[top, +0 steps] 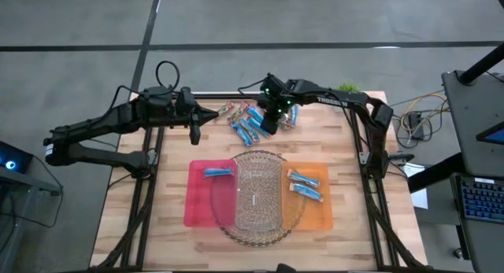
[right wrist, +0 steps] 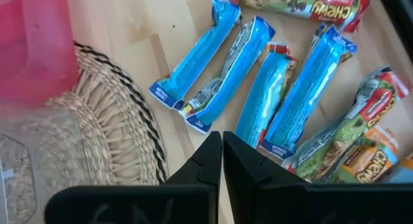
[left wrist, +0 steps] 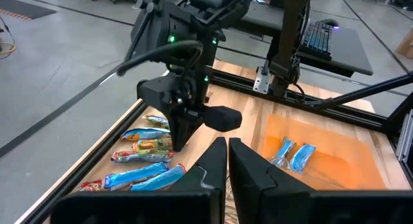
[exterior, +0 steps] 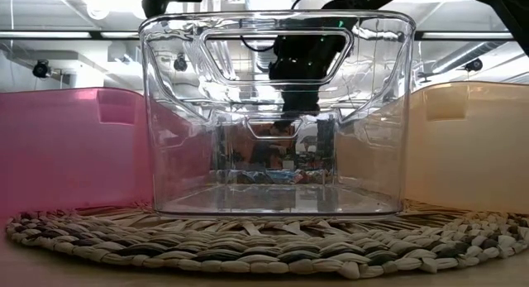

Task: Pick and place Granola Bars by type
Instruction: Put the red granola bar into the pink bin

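A pile of granola bars (top: 250,122) lies on the table's far middle: several bright blue ones (right wrist: 264,95) and some brown/tan ones with red and green (right wrist: 361,133). My right gripper (right wrist: 221,146) is shut and empty, just above the pile's near edge (top: 272,122). My left gripper (top: 194,135) is shut and empty, left of the pile; its fingers show in the left wrist view (left wrist: 227,153). One blue bar (top: 219,172) lies in the pink tray (top: 197,210). Two blue bars (top: 305,185) lie in the orange tray (top: 319,214).
A clear plastic bin (top: 258,196) stands on a round woven mat (exterior: 264,246) between the two trays. A small green plant (top: 349,88) sits at the far right corner. Bare wood lies on the table's left side and near edge.
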Motion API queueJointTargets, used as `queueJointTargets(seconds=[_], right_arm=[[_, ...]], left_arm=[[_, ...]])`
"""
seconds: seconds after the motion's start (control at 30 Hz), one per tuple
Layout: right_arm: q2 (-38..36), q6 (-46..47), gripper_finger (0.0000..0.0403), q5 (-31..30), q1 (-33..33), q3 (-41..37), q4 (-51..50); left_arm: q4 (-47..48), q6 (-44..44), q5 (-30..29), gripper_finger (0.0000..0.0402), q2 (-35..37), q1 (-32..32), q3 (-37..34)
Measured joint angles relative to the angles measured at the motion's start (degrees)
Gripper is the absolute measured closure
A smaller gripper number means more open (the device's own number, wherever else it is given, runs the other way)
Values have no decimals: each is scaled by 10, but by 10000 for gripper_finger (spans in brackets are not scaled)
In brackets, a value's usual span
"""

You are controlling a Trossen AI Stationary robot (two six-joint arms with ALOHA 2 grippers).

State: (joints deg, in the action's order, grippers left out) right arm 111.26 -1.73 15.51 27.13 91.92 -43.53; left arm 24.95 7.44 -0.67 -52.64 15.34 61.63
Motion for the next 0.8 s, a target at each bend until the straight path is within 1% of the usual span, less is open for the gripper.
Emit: queueJointTargets(seconds=[0.13,0.23,0.33,0.6,0.7,0.8], right_arm=[[10,-3,394,0,-3,0,-6],[14,-3,382,2,-4,0,-16],[15,-4,355,11,-5,0,-18],[25,-15,263,14,-9,0,-19],[29,-29,240,14,-10,0,-17],[35,-30,226,15,-12,0,-15]], left_arm=[[0,0,0,401,0,0,0],[0,0,0,401,0,0,0],[0,0,0,401,0,0,0],[0,-1,0,401,0,0,0],[0,-1,0,401,0,0,0],[0,-1,0,401,0,0,0]])
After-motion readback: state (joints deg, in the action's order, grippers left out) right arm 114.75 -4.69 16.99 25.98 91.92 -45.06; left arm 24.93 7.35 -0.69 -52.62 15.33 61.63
